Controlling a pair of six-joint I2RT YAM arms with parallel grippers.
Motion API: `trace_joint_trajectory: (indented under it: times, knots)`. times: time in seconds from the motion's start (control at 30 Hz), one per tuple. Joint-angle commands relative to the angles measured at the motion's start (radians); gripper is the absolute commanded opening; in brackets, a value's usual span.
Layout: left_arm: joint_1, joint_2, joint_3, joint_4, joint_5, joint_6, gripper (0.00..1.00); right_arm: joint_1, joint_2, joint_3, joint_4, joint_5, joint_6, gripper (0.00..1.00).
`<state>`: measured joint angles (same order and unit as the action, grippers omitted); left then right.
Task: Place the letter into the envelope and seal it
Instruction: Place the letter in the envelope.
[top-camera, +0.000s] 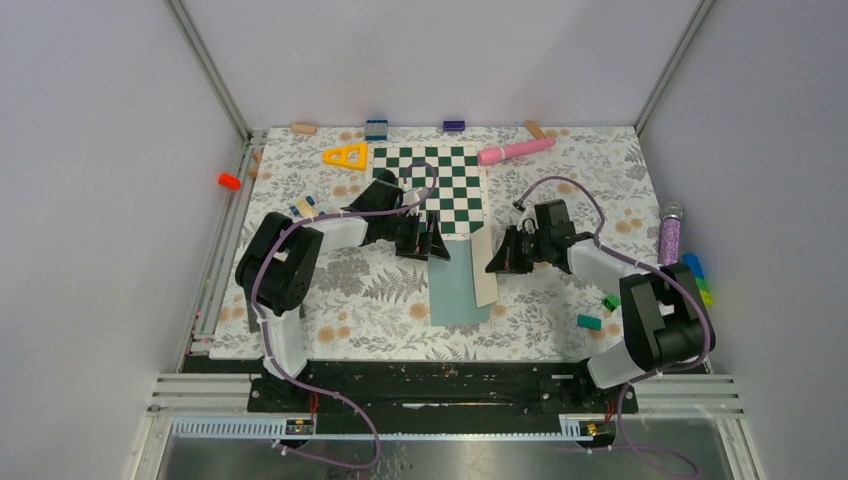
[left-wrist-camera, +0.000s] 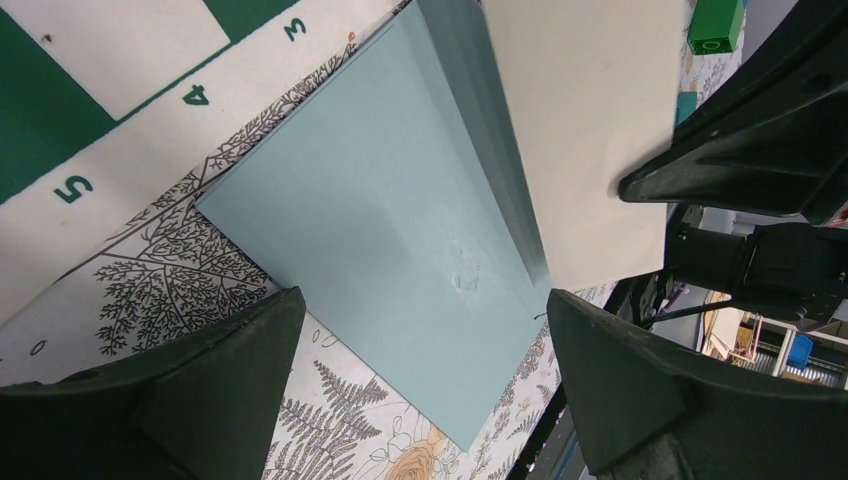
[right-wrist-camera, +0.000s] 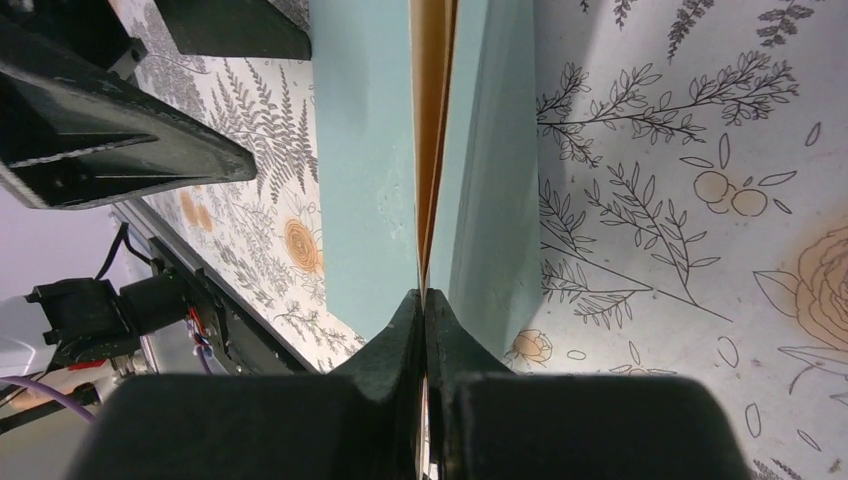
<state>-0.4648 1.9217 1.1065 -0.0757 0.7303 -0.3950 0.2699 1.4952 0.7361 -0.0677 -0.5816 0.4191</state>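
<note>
The teal envelope lies flat on the floral mat, just in front of the chessboard. The letter shows its cream back and leans along the envelope's right edge. My right gripper is shut on the letter's right side. In the right wrist view the letter runs edge-on as a thin tan line from the shut right gripper, with the envelope beneath it. My left gripper hangs open over the envelope's far end. In the left wrist view the left gripper straddles the envelope with nothing held, and the letter is at upper right.
The green-white chessboard lies behind the envelope. A yellow triangle and a pink stick flank it. At the right are a purple glitter tube and small green blocks. An orange cap sits off the mat at left.
</note>
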Motion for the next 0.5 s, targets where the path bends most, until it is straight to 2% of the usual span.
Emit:
trace_joint_trajectory:
  times: [0.0,0.47]
  knots:
    - [0.001,0.045,0.007,-0.025,-0.034,0.010,0.98,0.022,0.047,0.048,-0.011,-0.043,-0.030,0.00]
    - [0.000,0.051,0.008,-0.025,-0.027,0.004,0.98,0.038,0.140,0.069,-0.067,0.012,-0.077,0.00]
